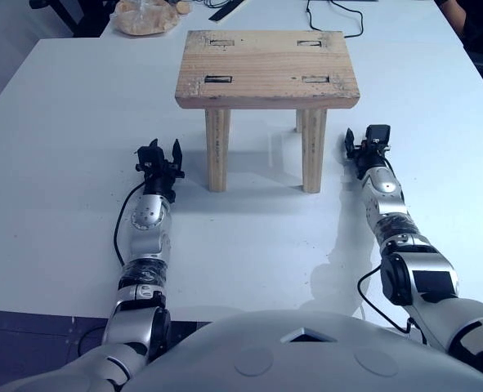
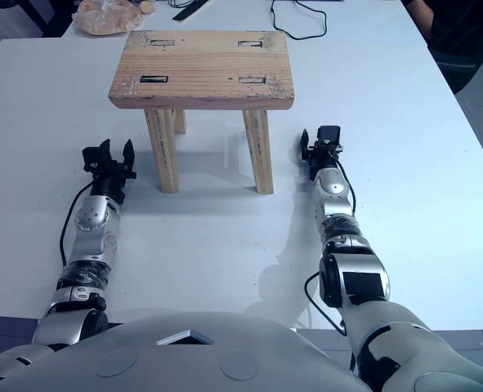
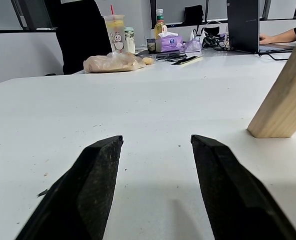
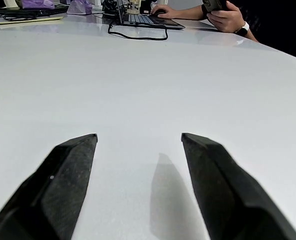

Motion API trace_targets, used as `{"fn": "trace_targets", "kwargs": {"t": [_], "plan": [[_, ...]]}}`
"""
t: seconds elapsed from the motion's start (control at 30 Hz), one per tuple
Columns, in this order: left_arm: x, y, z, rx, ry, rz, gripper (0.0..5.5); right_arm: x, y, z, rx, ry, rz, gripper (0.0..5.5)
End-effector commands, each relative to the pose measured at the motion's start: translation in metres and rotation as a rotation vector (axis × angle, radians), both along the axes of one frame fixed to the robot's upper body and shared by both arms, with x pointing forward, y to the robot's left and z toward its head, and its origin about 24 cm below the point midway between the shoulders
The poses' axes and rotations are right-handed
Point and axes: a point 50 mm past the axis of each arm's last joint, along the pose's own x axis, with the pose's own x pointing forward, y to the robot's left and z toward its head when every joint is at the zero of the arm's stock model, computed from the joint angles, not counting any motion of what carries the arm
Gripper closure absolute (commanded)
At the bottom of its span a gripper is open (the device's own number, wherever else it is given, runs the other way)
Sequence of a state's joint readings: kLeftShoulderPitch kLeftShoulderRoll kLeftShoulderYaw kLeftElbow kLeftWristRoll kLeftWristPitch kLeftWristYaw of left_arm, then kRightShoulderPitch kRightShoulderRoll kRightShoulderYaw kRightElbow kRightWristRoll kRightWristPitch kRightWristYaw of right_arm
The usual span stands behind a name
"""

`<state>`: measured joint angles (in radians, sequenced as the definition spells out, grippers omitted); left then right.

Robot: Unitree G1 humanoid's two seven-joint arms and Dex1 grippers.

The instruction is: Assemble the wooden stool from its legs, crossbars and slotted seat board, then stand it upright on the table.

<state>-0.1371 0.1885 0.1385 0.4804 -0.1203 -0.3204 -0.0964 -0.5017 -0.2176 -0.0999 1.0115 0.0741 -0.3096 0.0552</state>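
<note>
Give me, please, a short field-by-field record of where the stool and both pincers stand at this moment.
stool: assembled, standing upright on the table
seat board: on top, four slots showing
legs: feet down on the table
left pincer: open, empty, left of the stool, apart from it
right pincer: open, empty, right of the stool, apart from it
task state: looks complete
far edge: bag and black cable

No legible text; print on cup point(image 3: 114, 35) unreadable.
</note>
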Motion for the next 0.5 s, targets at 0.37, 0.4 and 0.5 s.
{"fn": "trace_targets", "kwargs": {"t": [0.37,0.4,0.5], "plan": [[0.007,-0.0037,0.0029,0.005,-0.028,0.044,2.97,-0.0074,-0.0057,-0.0156,-0.033,0.102,0.001,2.41],[0.0076,-0.0036,0.0038,0.007,-0.031,0.04,2.97,-0.0076,-0.0056,-0.0157,-0.032,0.101,0.0,2.41],[0.0084,-0.0032,0.0048,0.018,-0.033,0.03,2.97,-0.0084,-0.007,-0.0166,-0.031,0.103,-0.009,2.41]]}}
